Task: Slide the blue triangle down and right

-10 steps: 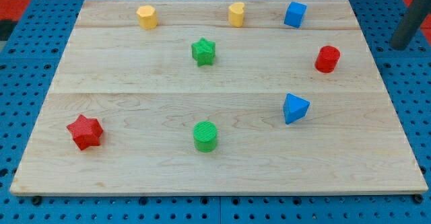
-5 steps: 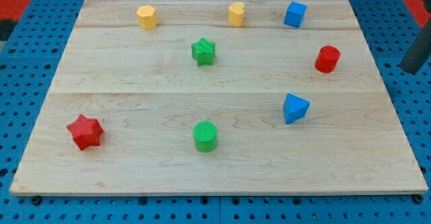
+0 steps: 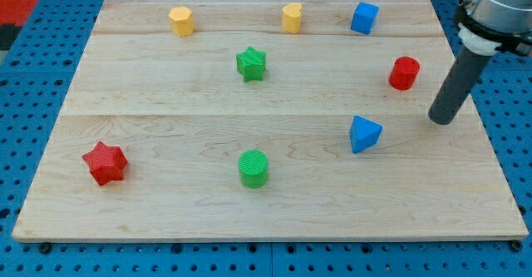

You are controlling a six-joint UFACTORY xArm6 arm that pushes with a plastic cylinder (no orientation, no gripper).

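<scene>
The blue triangle point(image 3: 364, 134) lies on the wooden board point(image 3: 166, 111), right of centre and a little below the middle. My tip point(image 3: 443, 121) rests on the board to the triangle's right and slightly higher, a clear gap away from it. The rod rises from the tip toward the view's top right. A red cylinder point(image 3: 404, 73) stands just up and left of the tip.
A blue cube point(image 3: 364, 17), a yellow heart-like block point(image 3: 291, 17) and a yellow hexagon point(image 3: 181, 20) line the top edge. A green star point(image 3: 251, 63) sits upper middle, a green cylinder point(image 3: 253, 168) lower middle, a red star point(image 3: 105, 162) lower left.
The rod has moved in from off the board's right edge onto the board, leftward and down, now standing right of the blue triangle. No block has moved.
</scene>
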